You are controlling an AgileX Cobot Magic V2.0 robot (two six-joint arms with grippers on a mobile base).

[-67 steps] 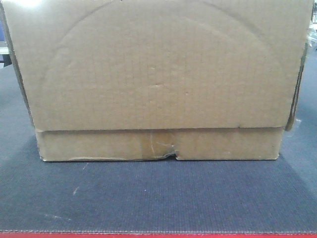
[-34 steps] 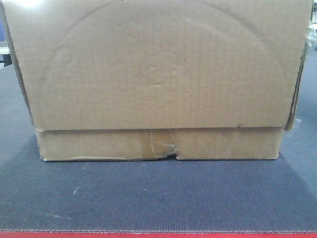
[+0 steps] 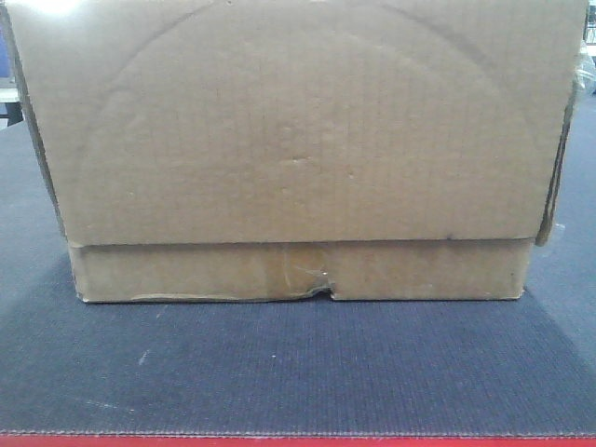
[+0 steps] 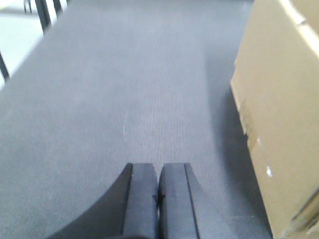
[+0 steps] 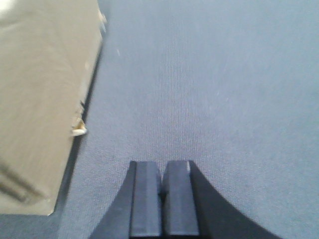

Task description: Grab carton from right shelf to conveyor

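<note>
The brown cardboard carton [image 3: 298, 149] stands on the dark ribbed conveyor [image 3: 298, 372], filling most of the front view, with a torn notch at its bottom edge and an arc crease on its face. In the left wrist view the carton [image 4: 284, 114] is off to the right of my left gripper [image 4: 159, 167], which is shut with nothing in it, over the belt [image 4: 124, 89]. In the right wrist view the carton [image 5: 40, 94] lies to the left of my right gripper [image 5: 162, 163], also shut and empty, above the belt [image 5: 209, 89]. The right shelf is out of view.
A thin red edge strip [image 3: 298, 441] runs along the belt's near side. Dark frame legs [image 4: 45, 12] and pale floor show past the belt's far left end in the left wrist view.
</note>
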